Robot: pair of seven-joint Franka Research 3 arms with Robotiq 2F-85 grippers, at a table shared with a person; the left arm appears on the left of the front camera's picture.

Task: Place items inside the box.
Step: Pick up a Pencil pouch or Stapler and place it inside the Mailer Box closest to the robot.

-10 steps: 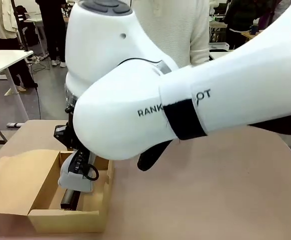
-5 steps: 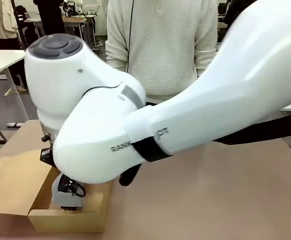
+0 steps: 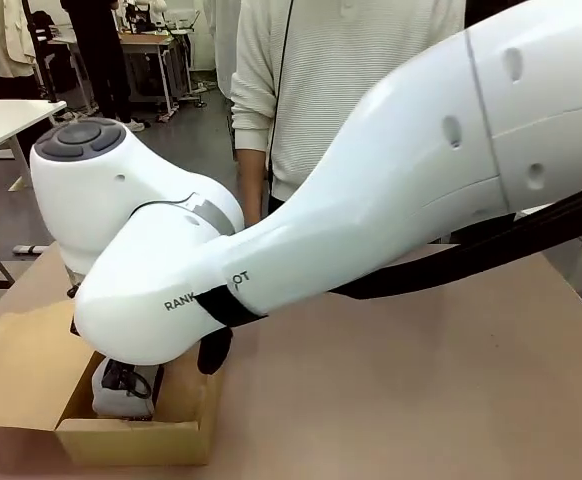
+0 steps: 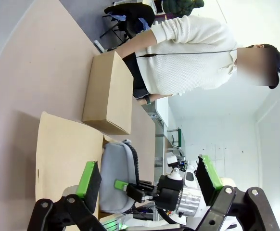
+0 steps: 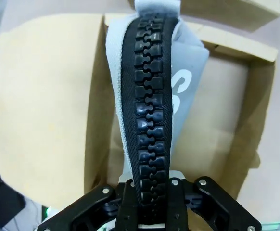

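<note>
**Right fingers holding pouch in the box**

Front view: the right arm is reaching across the tabletop from the right and dipping its wrist end into the open box at the near left corner. The box's lid flap is lying open to the left. The box wall and the arm are hiding the fingertips here. A person in a white sweater is standing at the far side.

Left wrist view: the left fingers are standing wide apart and holding nothing, with green pads showing. Beyond them the grey pouch is sitting beside the lid flap, with the other arm's black fingers clamped on its end. A squarer box is sitting closed farther off, near the person.

Right wrist view: the right fingers are closed tight on the pouch's end, pinching the black zipper. The pouch is stretching away over the box's inside. Can't tell if it is touching the floor of the box.
</note>
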